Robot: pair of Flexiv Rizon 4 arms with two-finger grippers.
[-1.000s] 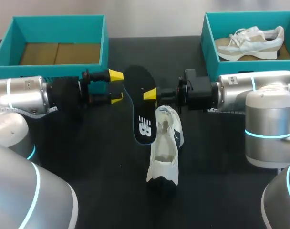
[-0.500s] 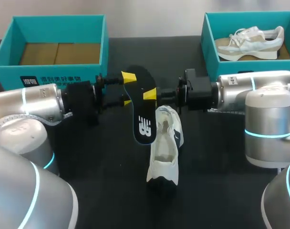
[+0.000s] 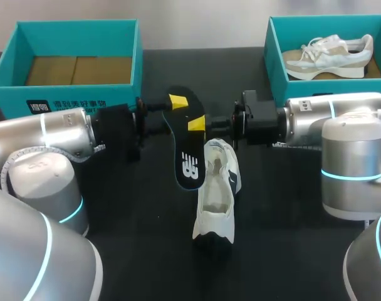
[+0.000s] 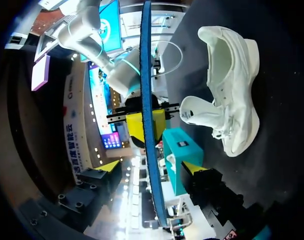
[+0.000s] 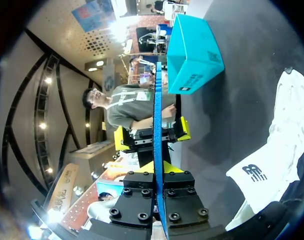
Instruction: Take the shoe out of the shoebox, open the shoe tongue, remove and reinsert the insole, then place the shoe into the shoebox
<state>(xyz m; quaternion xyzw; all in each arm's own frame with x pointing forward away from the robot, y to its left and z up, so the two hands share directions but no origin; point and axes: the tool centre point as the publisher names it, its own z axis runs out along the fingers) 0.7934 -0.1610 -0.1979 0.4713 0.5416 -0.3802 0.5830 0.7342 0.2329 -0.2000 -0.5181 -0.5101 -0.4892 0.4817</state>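
Insole (image 3: 187, 157) is held flat, pinched by the right gripper (image 3: 198, 123); left gripper (image 4: 152, 167) straddles it, fingers spread clear; shoe (image 3: 217, 194) lies at the insole's five o'clock; uneven closing might twist the insole loose.

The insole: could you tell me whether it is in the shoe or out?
Out: the right tool grips the insole outside the white shoe lying on the table.
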